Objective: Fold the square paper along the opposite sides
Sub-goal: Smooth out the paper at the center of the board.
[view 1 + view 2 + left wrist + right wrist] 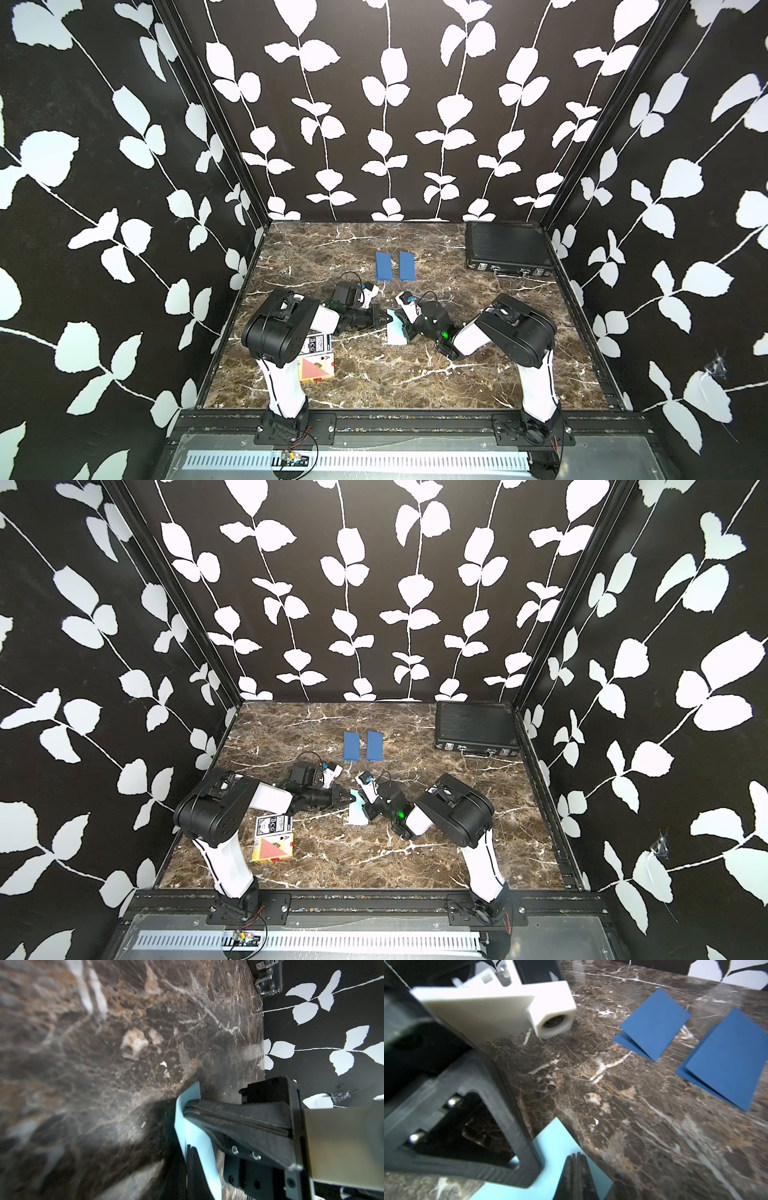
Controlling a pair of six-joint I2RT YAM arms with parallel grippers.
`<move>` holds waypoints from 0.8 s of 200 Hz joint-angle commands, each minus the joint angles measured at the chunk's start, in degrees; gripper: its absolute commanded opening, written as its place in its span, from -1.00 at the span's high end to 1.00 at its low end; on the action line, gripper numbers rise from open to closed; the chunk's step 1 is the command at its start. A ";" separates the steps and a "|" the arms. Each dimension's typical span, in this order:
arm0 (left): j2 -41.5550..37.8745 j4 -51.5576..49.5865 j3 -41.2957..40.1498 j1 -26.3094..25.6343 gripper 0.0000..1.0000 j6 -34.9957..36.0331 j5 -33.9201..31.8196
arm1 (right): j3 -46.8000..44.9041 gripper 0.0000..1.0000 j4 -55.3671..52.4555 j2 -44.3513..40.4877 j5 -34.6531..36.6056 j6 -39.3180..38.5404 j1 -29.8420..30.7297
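The light blue square paper (395,337) (356,818) lies on the marble table (415,382) between the two arms, and it looks narrow, as if folded. My left gripper (390,319) (353,800) reaches it from the left. It is shut, and its tip (191,1147) lies on the paper (199,1140). My right gripper (404,331) (365,812) comes from the right, also shut. Its tip (576,1155) rests on the sheet (556,1147), close beside the left gripper's finger (517,1122). The left wrist view shows the right gripper (185,1109) touching the paper's edge.
Two dark blue folded papers (383,266) (407,266) lie side by side behind the grippers. A black case (505,249) sits in the back right corner. Two card boxes (318,343) (316,365) lie under the left arm. Patterned walls enclose the table.
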 commanded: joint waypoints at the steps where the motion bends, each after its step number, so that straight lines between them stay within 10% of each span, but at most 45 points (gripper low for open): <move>1: 1.83 -9.33 -2.92 1.36 1.00 2.47 -3.93 | -2.90 1.00 -1.55 0.59 3.66 -0.63 -2.15; 42: 1.57 -8.68 -3.64 1.53 1.00 2.11 -4.53 | -4.85 1.00 -0.25 0.29 3.62 -1.08 -3.69; 92: 2.19 -11.14 -1.34 2.32 1.00 6.83 -4.27 | -3.13 1.00 -2.71 -8.87 -17.12 2.26 -3.85; 160: 4.60 -10.52 0.29 3.90 1.00 7.51 -4.47 | -2.89 1.00 -0.16 -0.35 -24.37 9.64 -3.14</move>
